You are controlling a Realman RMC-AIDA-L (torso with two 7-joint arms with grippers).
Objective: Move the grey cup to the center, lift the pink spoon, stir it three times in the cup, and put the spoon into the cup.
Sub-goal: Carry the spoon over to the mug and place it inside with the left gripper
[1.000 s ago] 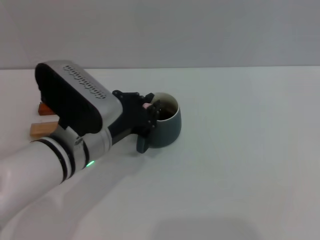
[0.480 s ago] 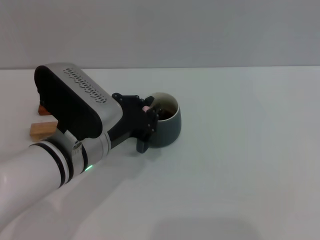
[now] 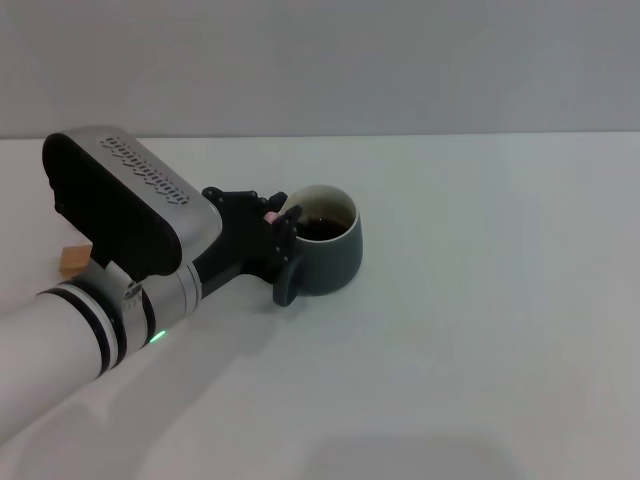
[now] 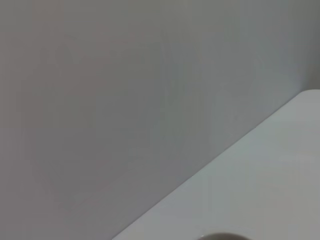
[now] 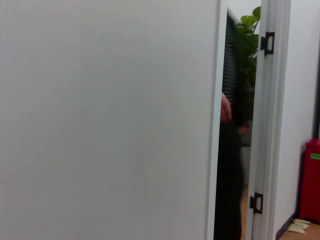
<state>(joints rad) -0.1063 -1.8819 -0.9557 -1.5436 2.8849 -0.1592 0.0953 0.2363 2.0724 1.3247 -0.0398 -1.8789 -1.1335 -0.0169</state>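
Head view: left arm is reaching in from the lower left across the white table (image 3: 480, 330), w/ left gripper (image 3: 276, 225) sitting just beside the grey cup (image 3: 325, 255), at the rim on the side nearest the arm. Fingers are pinching narrow on the pink spoon (image 3: 270, 215); only the pink handle end is showing betw. the black fingertips, approx. level w/ the rim, and the bowl end can't be made out. Can't tell whether the spoon is touching the cup. Cup is standing upright on the table, roughly mid-table and a bit left of ctr, handle pointing toward the robot and lying just under the gripper. Dark liquid is showing inside against the pale inner wall. Tan wooden block (image 3: 72, 260) is lying on the table at far left, mostly hidden behind the arm's wrist housing, well apart from the cup. Green LED is glowing on the forearm. Left wrist view: mostly grey wall (image 4: 125, 100) and a slanting strip of white table; a thin dark grey arc at the edge of the pic is prob. the cup rim, not certain. Right gripper isn't appearing in any view; right wrist cam is facing a white panel (image 5: 105, 120), a door frame and a green plant (image 5: 249, 35) beyond.
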